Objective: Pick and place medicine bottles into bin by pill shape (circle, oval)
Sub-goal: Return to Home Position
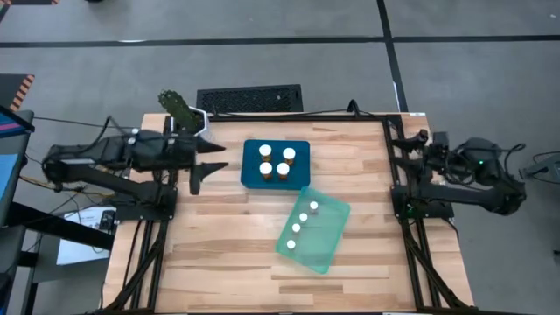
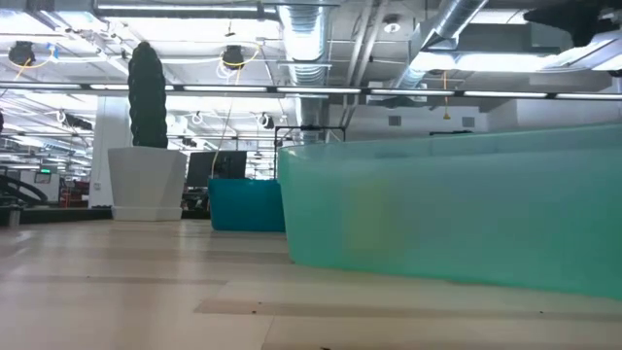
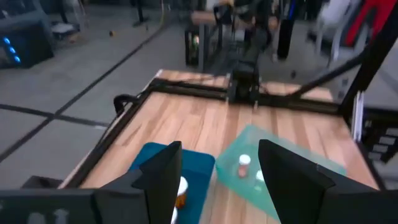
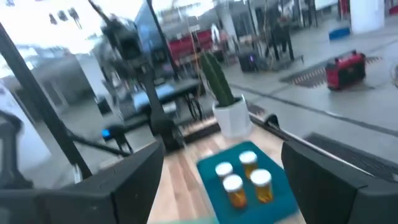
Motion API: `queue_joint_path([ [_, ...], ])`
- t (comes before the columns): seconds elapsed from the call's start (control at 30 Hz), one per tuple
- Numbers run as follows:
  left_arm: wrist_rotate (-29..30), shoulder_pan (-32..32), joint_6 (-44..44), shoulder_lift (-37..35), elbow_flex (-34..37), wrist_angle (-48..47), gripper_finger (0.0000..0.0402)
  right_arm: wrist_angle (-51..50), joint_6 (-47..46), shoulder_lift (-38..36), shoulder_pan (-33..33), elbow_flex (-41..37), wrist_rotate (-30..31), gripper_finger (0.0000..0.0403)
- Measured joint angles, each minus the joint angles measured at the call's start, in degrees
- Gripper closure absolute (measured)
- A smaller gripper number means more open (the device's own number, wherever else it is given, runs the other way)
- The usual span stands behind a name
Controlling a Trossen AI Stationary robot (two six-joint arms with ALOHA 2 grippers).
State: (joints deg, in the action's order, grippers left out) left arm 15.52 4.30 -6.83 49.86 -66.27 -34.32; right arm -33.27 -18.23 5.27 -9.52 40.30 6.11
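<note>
We find the left arm (image 1: 105, 162) stretched out nearly level from the left side of the tabletop (image 1: 227, 254), reaching inward over its far left part. At the end of it, the left pincer (image 1: 208, 164) hangs above the wood, pointing toward the middle. Its two dark fingers (image 3: 163, 177) are about half open and empty. We see the right arm (image 1: 477, 179) folded back on itself beside the right edge, its elbow out past the tabletop. The right pincer (image 1: 404, 142) sits near the far right corner, facing across the tabletop. In its own wrist view, the right fingers (image 4: 134, 180) stand wide apart, gripping nothing.
</note>
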Motion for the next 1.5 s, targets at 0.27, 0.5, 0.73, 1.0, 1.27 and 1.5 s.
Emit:
queue_joint_path([
  [0.27, -0.9, 0.0, -12.0, -20.2, 28.5, 17.2, 0.0196, 8.0, -7.0, -4.9, 0.2, -14.8, 0.0, 0.0069],
  [0.5, -2.2, 0.0, -21.5, -33.7, 42.0, 21.3, 0.0196, 16.4, -11.1, -5.0, 0.2, -23.2, -1.9, 0.0069],
  [0.73, -2.2, 0.0, -24.9, -43.3, 49.3, 21.4, 0.0196, 19.3, -12.0, -5.0, 0.2, -27.0, -3.7, 0.0069],
  [1.0, -3.3, 0.0, -27.5, -48.9, 55.2, 21.2, 0.0196, 21.0, -14.2, -5.0, 2.6, -32.3, -4.7, 0.0069],
  [1.27, -3.3, 0.0, -28.4, -49.7, 58.7, 21.2, 0.0196, 24.2, -15.5, -5.0, 3.9, -36.0, -3.7, 0.0069],
  [1.5, -3.5, 0.0, -27.6, -49.7, 61.3, 22.2, 0.0196, 23.9, -15.4, -5.0, 3.9, -36.0, -3.3, 0.0069],
])
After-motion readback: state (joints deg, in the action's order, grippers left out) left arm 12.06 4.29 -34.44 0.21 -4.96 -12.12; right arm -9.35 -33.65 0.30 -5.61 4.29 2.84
